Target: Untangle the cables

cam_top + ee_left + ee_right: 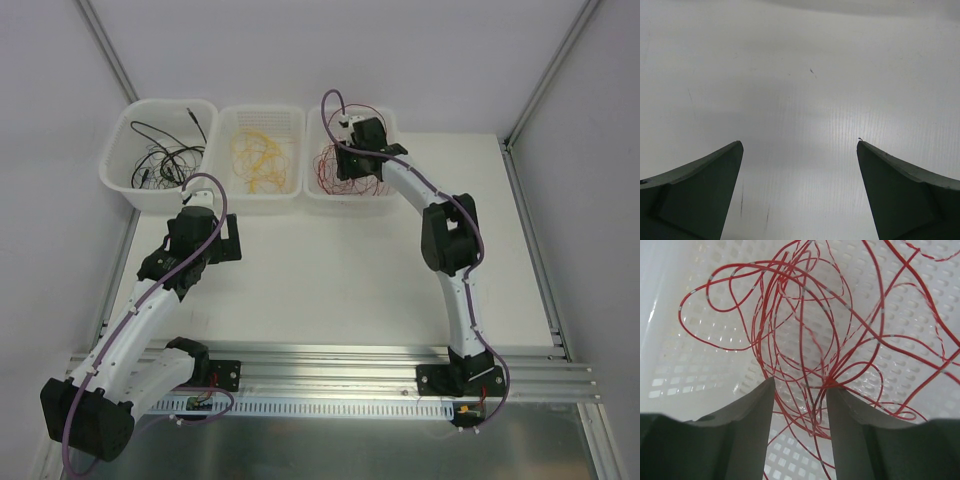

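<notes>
The cables lie sorted by colour in three white baskets at the back of the table: black cables (165,160) on the left, yellow cables (258,155) in the middle, red cables (328,168) on the right. My right gripper (352,165) reaches down into the right basket. In the right wrist view its jaws (801,385) stand apart, and loose red cables (826,379) run through the gap and curl over the right fingertip. My left gripper (799,145) is wide open over the bare white table (800,75), holding nothing, and hangs just in front of the left basket (115,180).
The perforated right basket (700,370) surrounds my right gripper. The middle basket (262,205) stands between the other two. An aluminium rail (340,365) carries both arm bases at the near edge. Frame posts rise at the back corners.
</notes>
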`<state>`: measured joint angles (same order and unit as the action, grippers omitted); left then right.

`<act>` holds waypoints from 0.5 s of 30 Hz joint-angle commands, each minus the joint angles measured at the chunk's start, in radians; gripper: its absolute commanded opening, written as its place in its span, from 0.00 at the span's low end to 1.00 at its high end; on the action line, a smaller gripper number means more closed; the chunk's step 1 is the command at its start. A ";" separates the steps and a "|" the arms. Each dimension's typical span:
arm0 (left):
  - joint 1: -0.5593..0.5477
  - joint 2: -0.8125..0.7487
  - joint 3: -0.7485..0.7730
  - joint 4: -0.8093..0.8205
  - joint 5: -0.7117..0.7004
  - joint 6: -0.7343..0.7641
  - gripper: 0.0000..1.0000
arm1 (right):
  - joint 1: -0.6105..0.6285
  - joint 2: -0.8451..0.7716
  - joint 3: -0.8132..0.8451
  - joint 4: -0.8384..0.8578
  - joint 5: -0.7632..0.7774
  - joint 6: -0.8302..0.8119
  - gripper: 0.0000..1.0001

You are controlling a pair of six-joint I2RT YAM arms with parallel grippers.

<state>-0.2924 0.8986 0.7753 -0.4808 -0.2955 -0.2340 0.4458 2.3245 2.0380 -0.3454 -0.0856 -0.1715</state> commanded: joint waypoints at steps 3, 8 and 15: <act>0.012 -0.024 0.001 0.027 0.013 0.013 0.99 | 0.002 -0.184 -0.010 -0.013 0.053 -0.045 0.56; 0.012 -0.036 0.002 0.025 0.019 0.012 0.99 | 0.004 -0.298 -0.042 -0.037 0.049 -0.046 0.72; 0.013 -0.052 0.001 0.025 0.018 0.010 0.99 | 0.002 -0.413 -0.078 -0.095 0.058 -0.040 0.83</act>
<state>-0.2924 0.8673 0.7753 -0.4759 -0.2890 -0.2344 0.4458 1.9926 1.9823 -0.3973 -0.0387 -0.2070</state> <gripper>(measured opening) 0.991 0.821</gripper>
